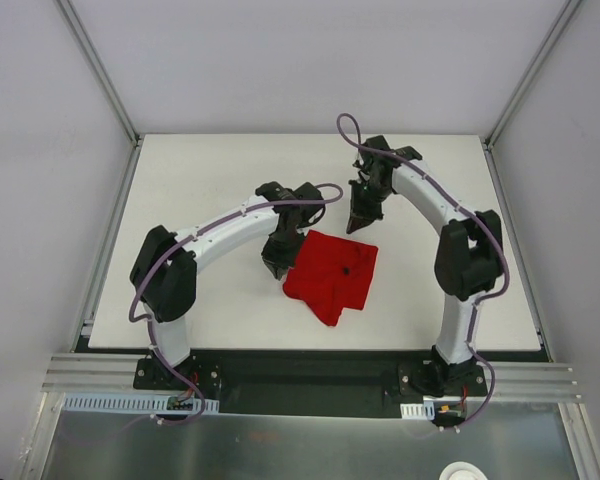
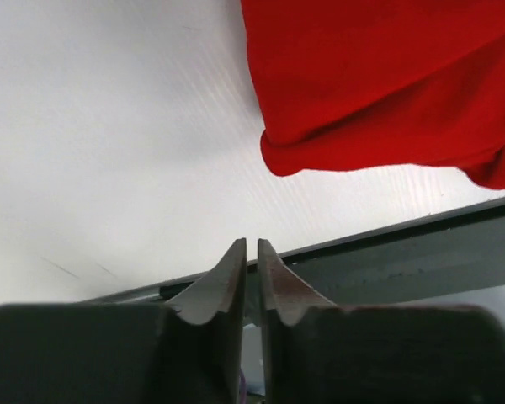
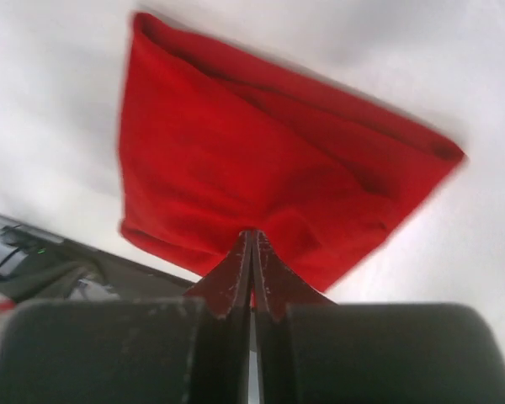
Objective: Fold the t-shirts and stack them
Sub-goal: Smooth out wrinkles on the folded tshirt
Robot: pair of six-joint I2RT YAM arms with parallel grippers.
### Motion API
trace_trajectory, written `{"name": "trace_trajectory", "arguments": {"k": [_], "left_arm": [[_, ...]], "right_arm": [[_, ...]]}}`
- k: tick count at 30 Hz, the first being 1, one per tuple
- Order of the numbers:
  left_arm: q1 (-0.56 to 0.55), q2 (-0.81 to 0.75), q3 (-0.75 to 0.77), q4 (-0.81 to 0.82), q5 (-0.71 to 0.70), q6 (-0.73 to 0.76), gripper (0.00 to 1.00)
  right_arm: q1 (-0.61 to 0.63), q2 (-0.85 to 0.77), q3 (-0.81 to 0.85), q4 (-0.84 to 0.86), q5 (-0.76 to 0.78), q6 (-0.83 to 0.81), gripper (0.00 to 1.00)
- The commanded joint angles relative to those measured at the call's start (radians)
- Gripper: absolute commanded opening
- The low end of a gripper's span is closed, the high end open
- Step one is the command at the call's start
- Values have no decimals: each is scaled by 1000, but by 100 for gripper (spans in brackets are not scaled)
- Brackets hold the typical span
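Note:
The red t-shirt (image 1: 332, 272) lies folded into a rough square on the white table, just in front of its middle. My left gripper (image 1: 276, 268) hovers at the shirt's left edge. In the left wrist view the gripper (image 2: 252, 242) is shut to a thin slit with nothing in it, and the shirt (image 2: 387, 76) lies apart from it at the upper right. My right gripper (image 1: 359, 225) hangs over the shirt's far edge. In the right wrist view it (image 3: 253, 233) is shut, its tips in front of the shirt (image 3: 261, 160), with no cloth seen pinched.
The white table (image 1: 200, 180) ends at a dark rail (image 1: 310, 365) along the near edge, where both arm bases stand. That rail (image 2: 421, 252) also shows in the left wrist view. Grey walls and metal frame posts (image 1: 95, 70) enclose the table.

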Motion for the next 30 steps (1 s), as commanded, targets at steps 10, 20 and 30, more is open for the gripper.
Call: {"name": "trace_trajectory", "arguments": {"k": [10,20,30], "left_arm": [[-6,68,29,129,4,-12,0],[-12,326,159,195,141,32,0],[-10,392,161,187,110,29,0]], "right_arm": [[61,193,194,-25,-250,16,1],[87,134,69,-152,-151,-67,1],[55,26,-40,-295,-13,-126,1]]}}
